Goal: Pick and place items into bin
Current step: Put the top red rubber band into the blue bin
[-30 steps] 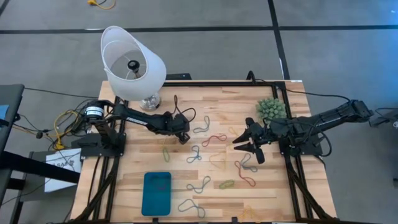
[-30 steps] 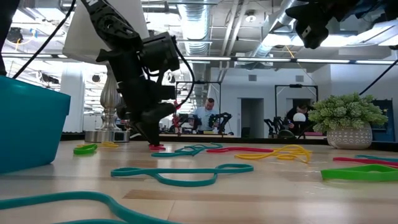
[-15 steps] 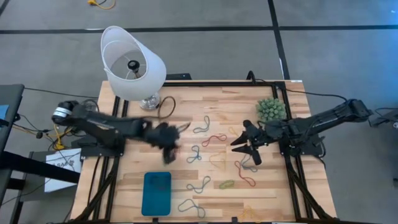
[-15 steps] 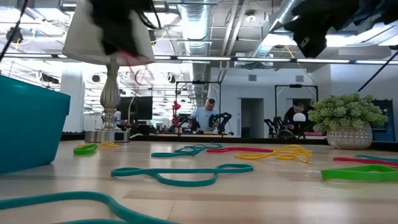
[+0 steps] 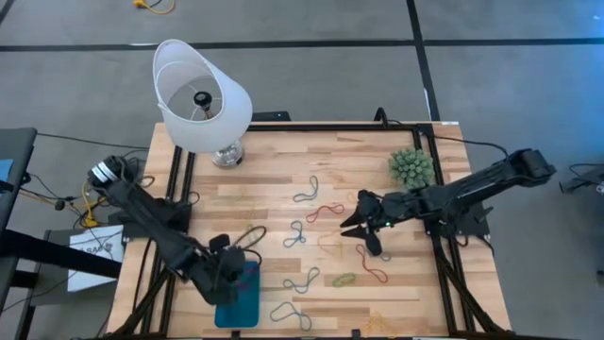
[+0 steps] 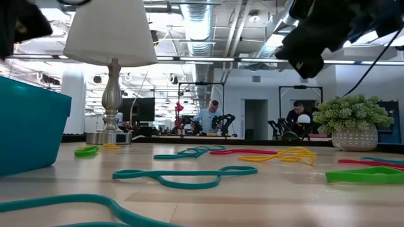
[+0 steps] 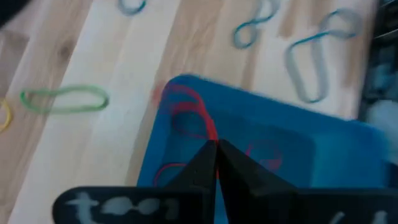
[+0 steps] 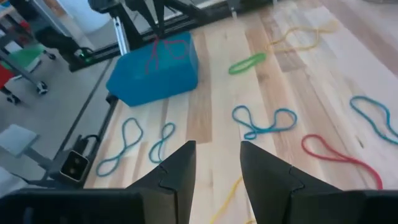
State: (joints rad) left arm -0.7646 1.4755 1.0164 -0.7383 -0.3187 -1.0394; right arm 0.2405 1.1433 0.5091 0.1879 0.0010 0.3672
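Fingers (image 7: 214,163) pinching red band (image 7: 189,109) (wrist view only)

bin (image 6: 28,129): cut by low-view edge | left gripper (image 7: 216,163): blurry

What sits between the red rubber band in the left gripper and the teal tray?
Nothing visible. The left gripper, shut on the red rubber band, hangs directly over the teal-blue rectangular tray; only air shows between them.

Left pincer (image 7: 214,163), red band (image 7: 186,109): now over bin (image 7: 298,149).
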